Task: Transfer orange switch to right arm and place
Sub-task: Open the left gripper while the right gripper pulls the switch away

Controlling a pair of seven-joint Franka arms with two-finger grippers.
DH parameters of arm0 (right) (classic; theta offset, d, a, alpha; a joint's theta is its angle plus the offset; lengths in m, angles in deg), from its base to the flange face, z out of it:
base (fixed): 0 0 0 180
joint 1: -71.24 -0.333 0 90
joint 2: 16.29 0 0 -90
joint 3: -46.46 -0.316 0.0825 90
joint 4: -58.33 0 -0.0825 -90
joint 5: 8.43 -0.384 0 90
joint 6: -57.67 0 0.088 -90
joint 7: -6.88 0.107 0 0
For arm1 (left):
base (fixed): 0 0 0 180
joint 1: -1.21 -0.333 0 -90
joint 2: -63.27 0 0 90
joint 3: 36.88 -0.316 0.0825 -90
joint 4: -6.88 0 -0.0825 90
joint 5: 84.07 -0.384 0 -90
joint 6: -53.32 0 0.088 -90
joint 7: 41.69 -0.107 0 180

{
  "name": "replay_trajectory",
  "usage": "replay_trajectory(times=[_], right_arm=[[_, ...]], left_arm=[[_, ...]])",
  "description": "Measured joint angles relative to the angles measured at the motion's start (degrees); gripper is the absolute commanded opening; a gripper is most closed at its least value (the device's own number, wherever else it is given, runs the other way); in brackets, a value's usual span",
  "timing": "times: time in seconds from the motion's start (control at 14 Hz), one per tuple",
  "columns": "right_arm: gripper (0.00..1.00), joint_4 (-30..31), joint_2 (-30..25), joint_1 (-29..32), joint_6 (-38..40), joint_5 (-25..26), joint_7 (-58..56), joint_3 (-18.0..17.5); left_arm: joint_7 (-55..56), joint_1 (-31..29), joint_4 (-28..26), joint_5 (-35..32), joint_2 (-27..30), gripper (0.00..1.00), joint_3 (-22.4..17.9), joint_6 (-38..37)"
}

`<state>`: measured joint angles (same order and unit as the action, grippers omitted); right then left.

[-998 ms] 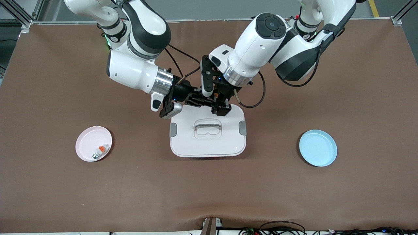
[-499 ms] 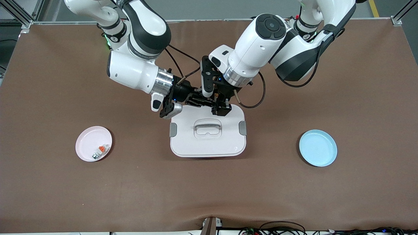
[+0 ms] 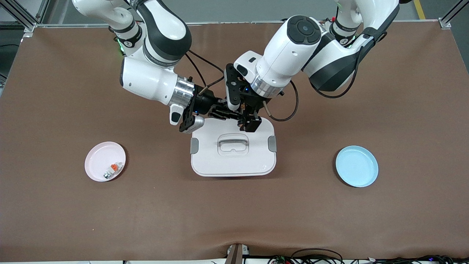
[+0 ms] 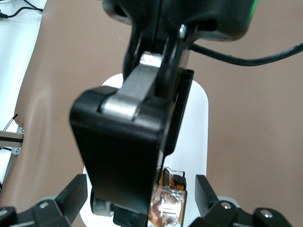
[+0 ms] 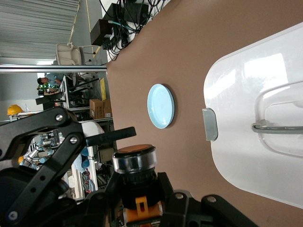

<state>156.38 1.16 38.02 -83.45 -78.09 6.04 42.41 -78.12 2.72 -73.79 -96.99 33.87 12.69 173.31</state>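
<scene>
Brown matting covers the whole surface (image 3: 55,212). At its middle sits a white rounded-square plastic box lid (image 3: 233,161) with grey side clips and a recessed handle. Toward the left arm's end lies a round pale blue plate (image 3: 357,166); toward the right arm's end lies a round pale pink plate (image 3: 99,156) holding a small white piece with an orange tab and metal end (image 3: 112,170).

Both arms reach in and meet over the lid's edge nearest the robots' bases. The right gripper (image 3: 224,114) has its fingers pressed onto the orange switch (image 5: 135,168), a stubby black cylinder with a round orange button end and a silver ring, seen close up in the right wrist view. The left gripper (image 3: 248,124) stands right beside it over the lid, its fingers (image 4: 71,196) spread wide on either side of the right gripper's black body, touching nothing. In the front view the switch is hidden among the black gripper parts.
</scene>
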Motion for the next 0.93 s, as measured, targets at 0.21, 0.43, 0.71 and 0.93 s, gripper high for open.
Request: replay_trajectory(times=[0.21, 0.43, 0.71, 0.93], right_arm=[[0.0, 0.0, 0.1, 0.0, 0.0, 0.2, -0.2, 0.0], [0.0, 0.1, 0.5, -0.1, 0.0, 5.0, -0.3, 0.2], [0.0, 1.3, 1.2, 0.7, 0.0, 16.3, -0.2, 1.3], [0.0, 2.9, 1.4, 2.7, 2.6, 26.9, -0.2, 1.7]], left_arm=[[0.0, -0.3, 0.2, 0.0, 0.0, 1.0, 0.0, 0.0], [0.1, -0.4, 0.3, 0.0, 0.0, 1.0, 0.0, 0.0], [0.1, -0.4, 0.4, 0.5, 0.0, 1.0, 0.0, 0.0], [1.3, -0.4, 0.4, 0.5, 0.0, 1.0, 0.0, -1.1]])
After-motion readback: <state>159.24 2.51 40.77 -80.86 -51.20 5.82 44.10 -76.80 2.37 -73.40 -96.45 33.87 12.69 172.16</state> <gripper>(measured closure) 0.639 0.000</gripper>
